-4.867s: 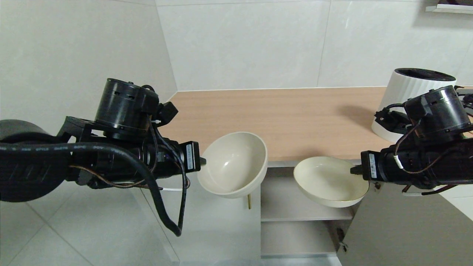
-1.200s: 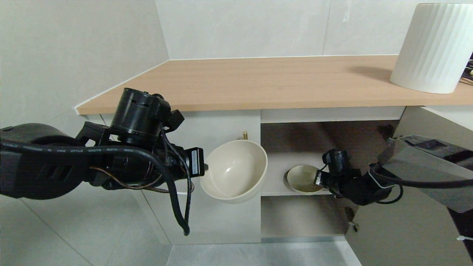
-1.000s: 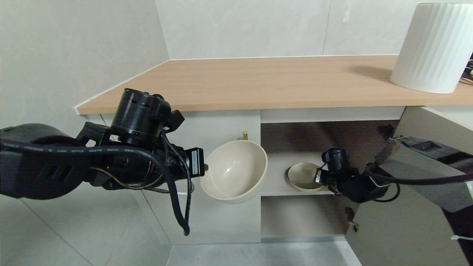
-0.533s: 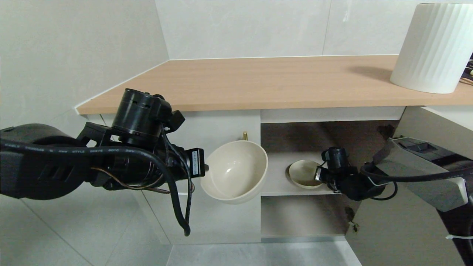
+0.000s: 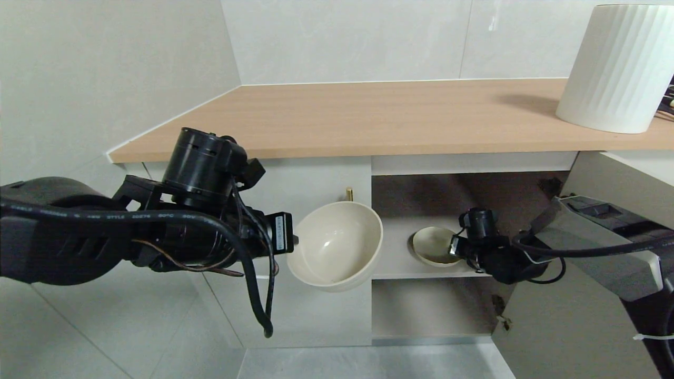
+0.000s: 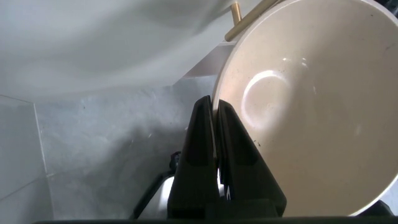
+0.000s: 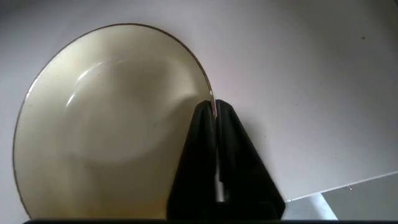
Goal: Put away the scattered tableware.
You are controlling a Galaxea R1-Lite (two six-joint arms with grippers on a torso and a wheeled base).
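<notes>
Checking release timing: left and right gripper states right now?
Left gripper: closed on the rim of the deep bowl.
Right gripper: opening around the rim of the shallow dish.

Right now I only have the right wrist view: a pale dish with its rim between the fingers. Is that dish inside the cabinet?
Observer: Yes. The head view shows the shallow dish, its rim between the right gripper's fingers, inside the open cabinet at the upper shelf. Whether it rests there I cannot tell.
Operator: And the left arm?
Observer: The left gripper holds a deep bowl by its rim, in front of the closed door.
Operator: Anything on the counter?
Observer: A white ribbed container stands at the right end of the wooden countertop.
</notes>
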